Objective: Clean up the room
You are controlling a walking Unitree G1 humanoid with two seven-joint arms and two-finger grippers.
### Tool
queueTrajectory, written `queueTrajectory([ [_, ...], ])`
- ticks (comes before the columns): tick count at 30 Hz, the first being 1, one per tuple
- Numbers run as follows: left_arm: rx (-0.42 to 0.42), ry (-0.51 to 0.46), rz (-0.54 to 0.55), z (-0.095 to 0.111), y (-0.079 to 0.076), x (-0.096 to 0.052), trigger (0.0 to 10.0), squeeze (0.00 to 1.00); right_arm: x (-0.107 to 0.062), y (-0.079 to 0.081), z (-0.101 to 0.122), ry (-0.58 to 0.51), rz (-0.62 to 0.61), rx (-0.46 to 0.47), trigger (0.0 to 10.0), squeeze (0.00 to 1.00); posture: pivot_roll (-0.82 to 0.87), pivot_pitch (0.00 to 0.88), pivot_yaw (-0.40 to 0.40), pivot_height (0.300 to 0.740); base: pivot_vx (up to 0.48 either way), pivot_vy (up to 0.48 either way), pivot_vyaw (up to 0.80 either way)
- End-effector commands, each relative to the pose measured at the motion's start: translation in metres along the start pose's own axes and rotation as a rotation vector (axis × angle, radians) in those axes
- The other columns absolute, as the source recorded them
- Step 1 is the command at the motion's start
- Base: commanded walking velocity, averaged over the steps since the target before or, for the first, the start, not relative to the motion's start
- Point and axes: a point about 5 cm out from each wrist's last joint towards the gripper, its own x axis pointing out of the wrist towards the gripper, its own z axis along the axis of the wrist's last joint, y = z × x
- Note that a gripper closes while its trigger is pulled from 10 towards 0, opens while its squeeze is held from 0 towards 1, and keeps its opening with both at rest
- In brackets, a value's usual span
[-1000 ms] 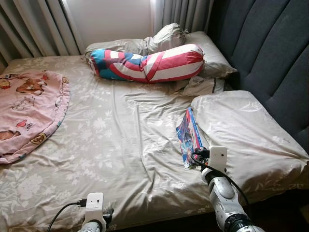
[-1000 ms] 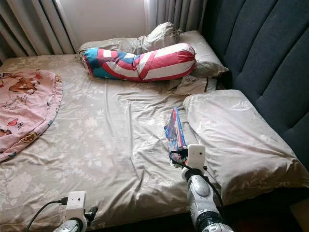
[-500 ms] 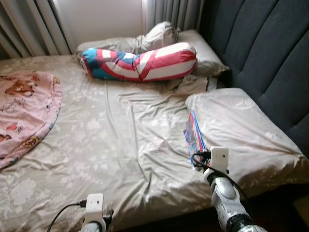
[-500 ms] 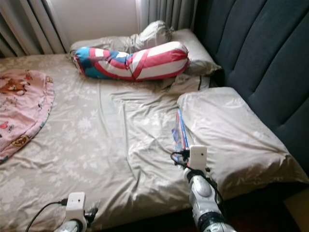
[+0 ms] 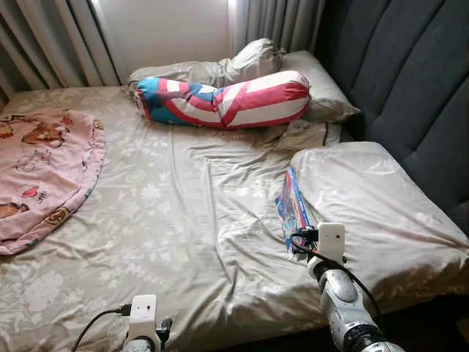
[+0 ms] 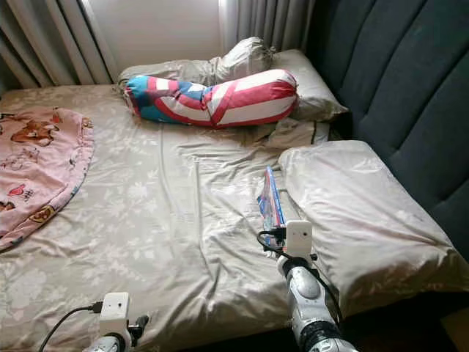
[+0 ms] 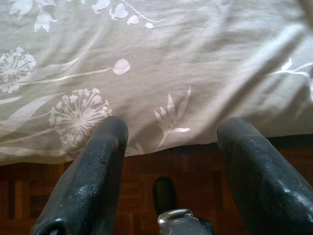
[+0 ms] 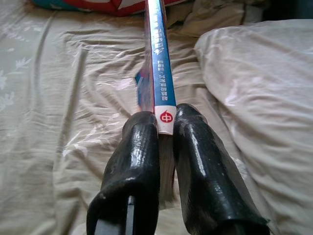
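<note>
Gripping blue-spined book (image 8: 161, 73), right tool (image 8: 165, 128)

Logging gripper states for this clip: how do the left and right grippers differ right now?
The left gripper is open and holds nothing, while the right gripper is shut on a thin book. The left hangs at the near edge of the bed, above wooden floor; the right reaches over the sheet beside a pillow. Both have two black fingers.
</note>
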Motion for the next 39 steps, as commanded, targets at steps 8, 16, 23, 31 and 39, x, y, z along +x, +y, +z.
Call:
queueTrajectory([
  [8, 0.009, 0.017, 0.007, -0.004, 0.002, -0.001, 10.0, 0.0, 0.003, 0.002, 0.007, -0.028, 0.01, -0.014, 10.0, 0.0, -0.11, 0.035, -0.024, 0.74, 0.178, 0.0, 0.0],
  [16, 0.015, 0.017, 0.006, -0.005, 0.002, -0.001, 10.0, 0.0, 0.002, 0.001, 0.008, -0.051, -0.008, 0.006, 10.0, 0.0, -0.1, 0.036, -0.025, 0.74, 0.0, 0.0, 0.0],
  [23, 0.018, 0.018, 0.003, -0.006, 0.001, -0.002, 10.0, 0.0, 0.002, -0.004, 0.008, -0.044, -0.047, 0.011, 10.0, 0.0, -0.1, 0.034, -0.025, 0.74, 0.0, 0.0, 0.0],
  [31, 0.022, 0.019, 0.001, -0.006, 0.001, -0.002, 10.0, 0.0, 0.002, -0.014, 0.009, -0.039, -0.113, 0.044, 10.0, 0.0, -0.1, 0.03, -0.024, 0.74, 0.0, 0.0, 0.0],
  [39, 0.027, 0.018, -0.003, -0.006, 0.001, -0.002, 10.0, 0.0, 0.003, -0.013, 0.008, -0.024, -0.113, 0.048, 10.0, 0.0, -0.1, 0.024, -0.024, 0.74, 0.0, 0.0, -0.45],
])
